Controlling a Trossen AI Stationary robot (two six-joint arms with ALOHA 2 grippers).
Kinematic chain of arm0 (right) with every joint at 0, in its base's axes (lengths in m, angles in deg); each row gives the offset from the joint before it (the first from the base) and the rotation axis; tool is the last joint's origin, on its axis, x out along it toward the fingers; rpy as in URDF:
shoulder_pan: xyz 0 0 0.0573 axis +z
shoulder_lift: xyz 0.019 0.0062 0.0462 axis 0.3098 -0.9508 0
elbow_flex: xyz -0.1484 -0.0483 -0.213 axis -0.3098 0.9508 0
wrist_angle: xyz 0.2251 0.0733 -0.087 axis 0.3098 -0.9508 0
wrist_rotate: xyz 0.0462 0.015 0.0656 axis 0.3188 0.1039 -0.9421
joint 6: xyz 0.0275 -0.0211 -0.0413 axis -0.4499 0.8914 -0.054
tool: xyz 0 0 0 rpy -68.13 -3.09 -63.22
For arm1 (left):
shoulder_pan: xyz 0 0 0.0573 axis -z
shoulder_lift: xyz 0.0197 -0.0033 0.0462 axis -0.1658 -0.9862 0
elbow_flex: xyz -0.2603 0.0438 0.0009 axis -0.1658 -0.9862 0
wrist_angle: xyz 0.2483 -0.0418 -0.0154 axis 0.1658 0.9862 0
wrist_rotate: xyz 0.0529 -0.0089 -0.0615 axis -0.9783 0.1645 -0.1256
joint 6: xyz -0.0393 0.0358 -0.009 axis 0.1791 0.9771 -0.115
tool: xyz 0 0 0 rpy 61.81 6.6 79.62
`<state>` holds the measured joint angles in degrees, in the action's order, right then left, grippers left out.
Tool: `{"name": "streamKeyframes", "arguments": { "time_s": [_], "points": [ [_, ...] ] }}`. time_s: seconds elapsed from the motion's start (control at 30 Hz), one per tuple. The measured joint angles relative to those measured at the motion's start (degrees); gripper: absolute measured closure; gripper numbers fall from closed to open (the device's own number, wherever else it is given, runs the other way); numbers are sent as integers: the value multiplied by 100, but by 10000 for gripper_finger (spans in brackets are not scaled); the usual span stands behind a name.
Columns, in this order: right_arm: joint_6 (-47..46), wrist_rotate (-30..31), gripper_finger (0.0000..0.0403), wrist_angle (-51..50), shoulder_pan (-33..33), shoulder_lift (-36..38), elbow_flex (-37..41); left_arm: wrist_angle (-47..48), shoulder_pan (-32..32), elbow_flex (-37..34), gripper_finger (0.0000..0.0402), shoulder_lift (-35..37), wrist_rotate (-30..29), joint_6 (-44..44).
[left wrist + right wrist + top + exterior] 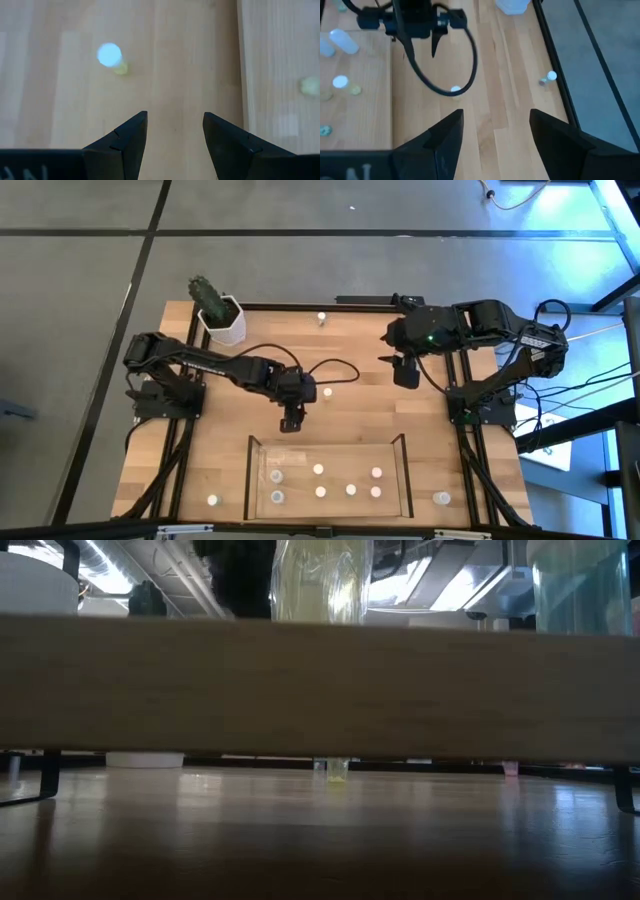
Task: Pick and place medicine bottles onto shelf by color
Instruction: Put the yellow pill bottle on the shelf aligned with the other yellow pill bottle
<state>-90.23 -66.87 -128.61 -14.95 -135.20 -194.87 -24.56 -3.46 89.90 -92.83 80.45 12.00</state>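
From above, the left claw (291, 423) hangs open and empty over the table (360, 415), with a loose medicine bottle (326, 392) standing upright just beside it, on the side away from the shelf (402, 448). The right claw (406, 376), also open, waits farther off. In the left wrist view, that bottle (109, 55) sits ahead and off-centre of the spread fingers (131, 135).

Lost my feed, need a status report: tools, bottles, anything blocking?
Left tool open, empty, above table centre. Right tool open, empty. Loose bottle beside left tool; several bottles in shelf. Nothing blocking.
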Motion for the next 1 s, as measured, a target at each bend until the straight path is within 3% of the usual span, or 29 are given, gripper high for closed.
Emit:
{"name": "streamKeyframes", "arguments": {
  "time_s": [0.3,0.47,0.73,1.0],
  "points": [
    [6,2,173,121,-2,0,0,-1431,-23,-549,215,0,-251,-151],
    [6,2,173,126,0,0,0,-1534,-98,-565,215,0,-461,-548],
    [2,0,173,157,-2,0,0,-1785,-291,-568,213,-35,-608,-435],
    [7,2,173,164,0,-2,0,-2018,-413,-605,157,-233,-640,-438]
  ]
}}
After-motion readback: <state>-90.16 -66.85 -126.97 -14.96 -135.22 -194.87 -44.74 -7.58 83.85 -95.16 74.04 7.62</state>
